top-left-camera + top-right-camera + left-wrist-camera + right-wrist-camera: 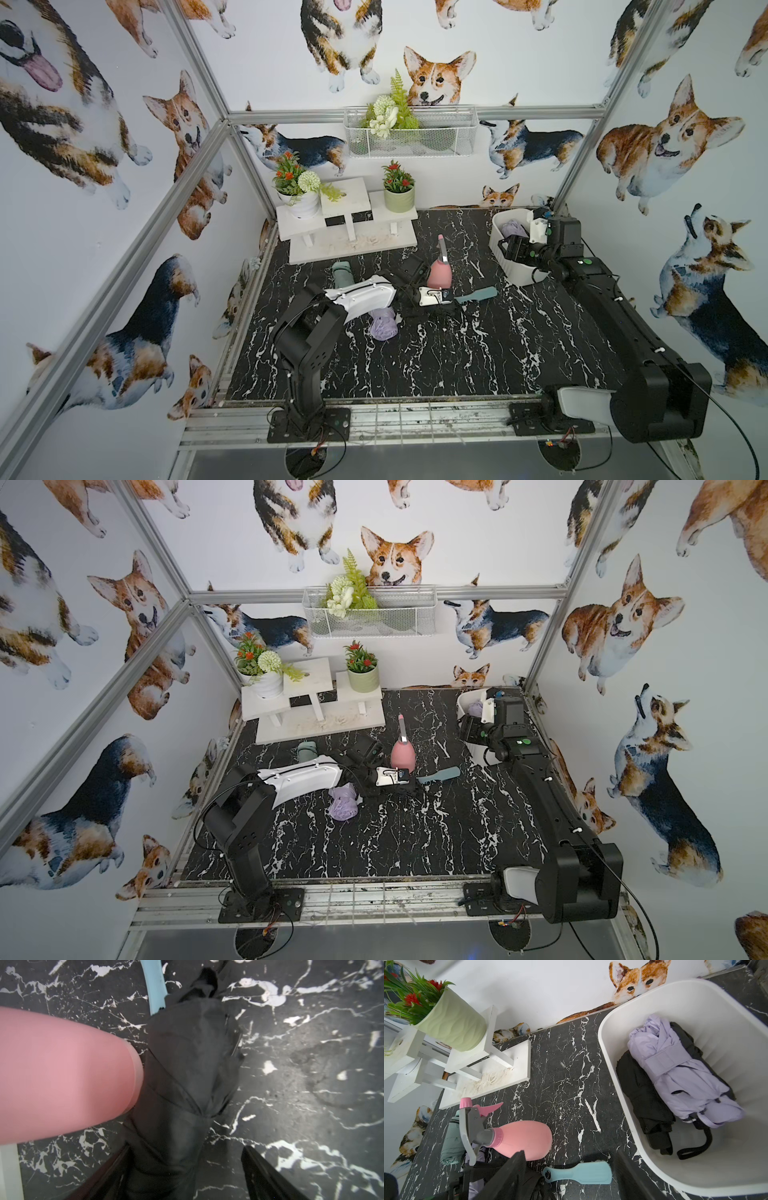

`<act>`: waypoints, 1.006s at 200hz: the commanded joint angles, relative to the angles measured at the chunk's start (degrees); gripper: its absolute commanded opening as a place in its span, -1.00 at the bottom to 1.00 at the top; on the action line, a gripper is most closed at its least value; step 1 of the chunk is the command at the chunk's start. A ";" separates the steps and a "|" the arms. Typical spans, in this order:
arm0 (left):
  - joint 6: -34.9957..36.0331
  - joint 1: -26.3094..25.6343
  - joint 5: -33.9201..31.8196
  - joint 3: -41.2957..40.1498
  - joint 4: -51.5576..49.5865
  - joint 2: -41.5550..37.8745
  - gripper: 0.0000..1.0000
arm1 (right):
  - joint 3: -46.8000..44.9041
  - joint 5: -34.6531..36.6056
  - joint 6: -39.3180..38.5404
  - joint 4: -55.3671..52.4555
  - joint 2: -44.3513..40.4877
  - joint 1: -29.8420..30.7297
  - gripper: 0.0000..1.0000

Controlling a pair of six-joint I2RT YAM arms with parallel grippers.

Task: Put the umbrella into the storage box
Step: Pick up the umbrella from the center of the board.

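Note:
A folded black umbrella (pixel 187 1076) lies on the marble table beside the pink spray bottle (pixel 62 1076). My left gripper (pixel 187 1167) is low over it and open. Its jaws straddle the umbrella: one finger touches the fabric and the other stands apart from it. In both top views the left gripper (pixel 451 306) (pixel 409 788) sits mid-table. The white storage box (pixel 612 1064) (pixel 505 266) stands at the back right. It holds a lilac umbrella (pixel 675 1076) on top of a black one (pixel 639 1095). My right gripper (pixel 569 1176) (pixel 503 245) hovers by the box's rim, open, with nothing in it.
A lilac umbrella (pixel 384 328) and a green umbrella (pixel 343 274) lie on the table under the left arm. A blue brush (pixel 478 295) lies right of the spray bottle (pixel 439 272). A white plant stand (pixel 345 232) with pots is at the back, with a wire basket (pixel 411 133) on the wall.

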 commanded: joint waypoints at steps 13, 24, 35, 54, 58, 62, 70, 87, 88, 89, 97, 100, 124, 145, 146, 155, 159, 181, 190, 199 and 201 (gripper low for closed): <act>2.48 -0.17 2.35 0.94 -2.79 3.74 0.66 | 0.02 -1.65 1.26 2.25 0.16 0.03 0.45; 3.16 -0.08 2.47 1.57 -3.26 4.49 0.62 | 0.02 -1.59 1.35 2.21 0.08 0.03 0.45; 3.66 0.00 2.44 2.48 -4.58 5.12 0.54 | 0.09 -1.50 1.17 1.97 -0.23 0.04 0.45; 3.65 0.01 3.16 3.30 -6.81 4.96 0.39 | -0.04 -1.07 0.90 1.59 -0.90 0.03 0.45; 3.51 0.01 3.43 3.15 -7.18 4.76 0.36 | -0.12 -1.06 0.88 1.55 -0.96 0.01 0.44; 3.50 0.01 3.79 3.11 -7.47 4.48 0.32 | -0.16 -0.90 0.88 1.51 -1.20 0.00 0.45; 2.95 0.01 4.45 2.92 -7.86 3.72 0.20 | -0.33 -0.80 0.79 1.42 -1.52 0.00 0.44; 1.38 0.08 6.09 1.72 -7.60 1.75 -0.15 | -0.86 -0.79 0.72 1.11 -2.29 0.02 0.43; 1.28 0.14 6.29 1.64 -7.57 1.69 -0.17 | -0.95 -0.79 0.71 1.09 -2.35 0.01 0.43; 1.14 0.16 6.43 1.55 -7.59 1.53 -0.18 | -1.00 -0.84 0.71 1.03 -2.38 0.00 0.44; 0.31 0.26 7.77 0.73 -7.29 0.53 -0.29 | -1.35 -0.96 0.53 0.78 -2.74 0.01 0.43; -0.05 0.27 8.16 0.48 -7.20 0.21 -0.31 | -1.52 -1.01 0.45 0.66 -2.90 0.01 0.43; -1.90 0.36 10.48 -1.07 -7.90 -2.81 -0.61 | -3.15 -1.72 -0.30 -0.22 -4.57 0.08 0.41; -3.16 0.36 11.65 -2.14 -9.82 -7.14 -0.65 | -5.18 -3.53 -1.11 -0.26 -7.26 0.07 0.40; -3.24 0.36 11.70 -2.18 -9.91 -7.46 -0.65 | -5.31 -3.61 -1.17 -0.26 -7.39 0.03 0.40; -3.92 0.36 12.03 -2.14 -10.93 -9.78 -0.67 | -6.17 -4.85 -1.38 -0.10 -8.30 0.10 0.40; -4.01 0.32 12.10 -2.09 -11.42 -10.78 -0.67 | -6.70 -5.63 -1.55 0.07 -9.30 0.14 0.40; -4.05 0.36 12.31 0.37 -17.74 -15.85 -0.67 | -8.76 -10.75 -3.57 1.23 -13.30 1.24 0.40; -4.22 0.39 11.80 2.22 -20.96 -17.40 -0.67 | -9.19 -12.53 -4.71 1.33 -14.42 2.27 0.40; -4.28 0.49 11.19 4.32 -24.61 -18.61 -0.67 | -9.33 -14.50 -5.88 1.11 -15.47 3.20 0.40; -4.28 0.57 11.04 4.78 -25.25 -18.79 -0.67 | -9.31 -14.90 -6.19 1.03 -15.79 3.39 0.40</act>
